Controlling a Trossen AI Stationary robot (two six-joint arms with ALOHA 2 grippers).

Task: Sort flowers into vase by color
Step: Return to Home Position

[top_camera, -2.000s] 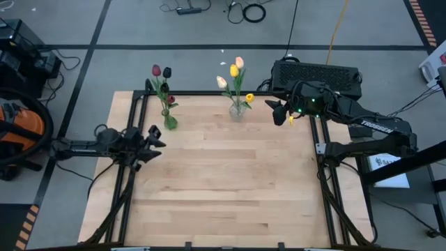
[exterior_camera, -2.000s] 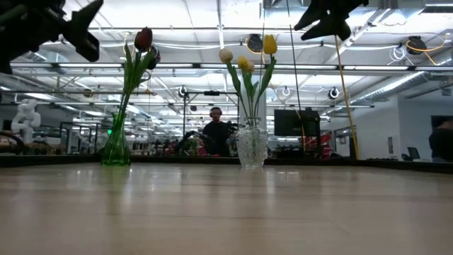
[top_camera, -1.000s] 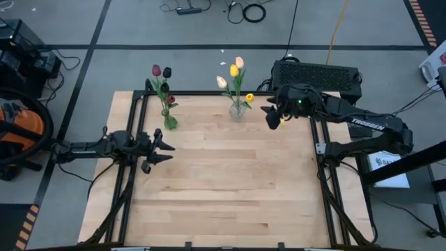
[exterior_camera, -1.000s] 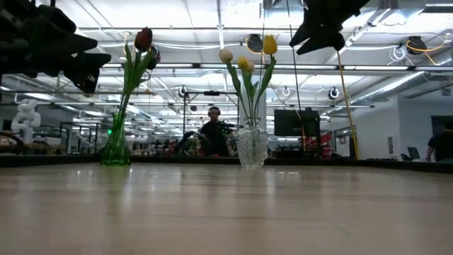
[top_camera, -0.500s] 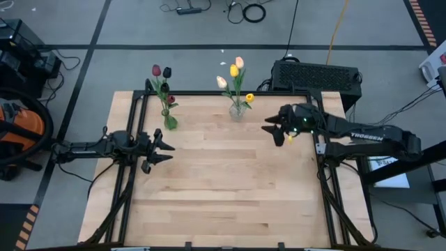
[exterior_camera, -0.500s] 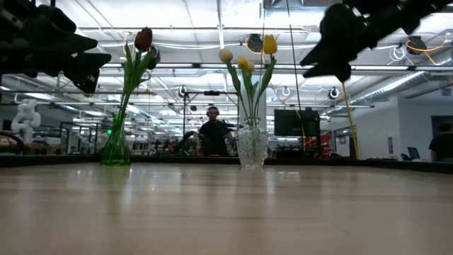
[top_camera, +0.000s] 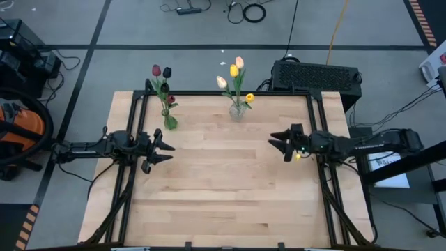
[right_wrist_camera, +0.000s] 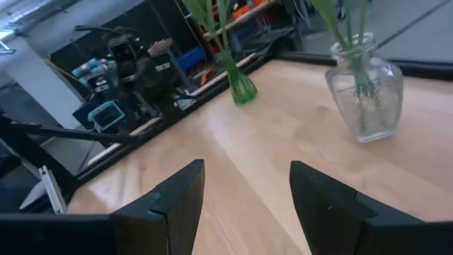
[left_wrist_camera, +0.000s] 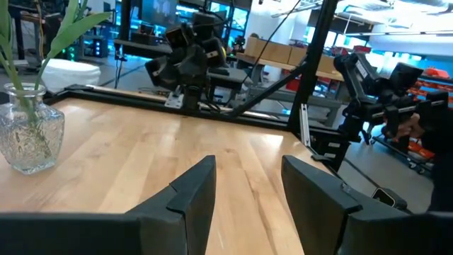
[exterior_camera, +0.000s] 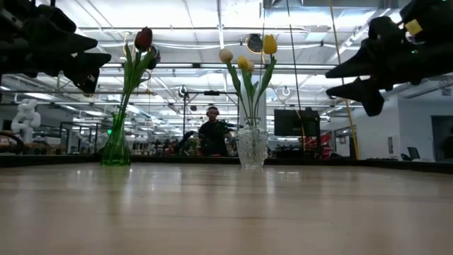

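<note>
A green glass vase point(top_camera: 170, 123) at the table's far left holds dark red tulips point(top_camera: 161, 71) upright by their stems. A clear glass vase point(top_camera: 237, 110) at the far middle holds yellow and cream-peach tulips point(top_camera: 234, 70). In the low view the green vase point(exterior_camera: 115, 147) and the clear vase point(exterior_camera: 251, 147) stand on the far part of the table. My left gripper point(top_camera: 167, 152) hovers open at the left side. My right gripper point(top_camera: 275, 143) hovers open at the right side, pointing left. No flower lies on the table.
A black metal frame point(top_camera: 139, 111) runs along the table's left, far and right sides. A black box point(top_camera: 317, 75) sits beyond the far right corner. The wooden top point(top_camera: 223, 188) is bare from the middle to the near edge. A person point(exterior_camera: 212, 134) sits in the room behind.
My right gripper has drawn back from beside the clear vase toward the table's near and right side, and come lower, ending open and level, pointing left. My left gripper has kept still over the last second.
</note>
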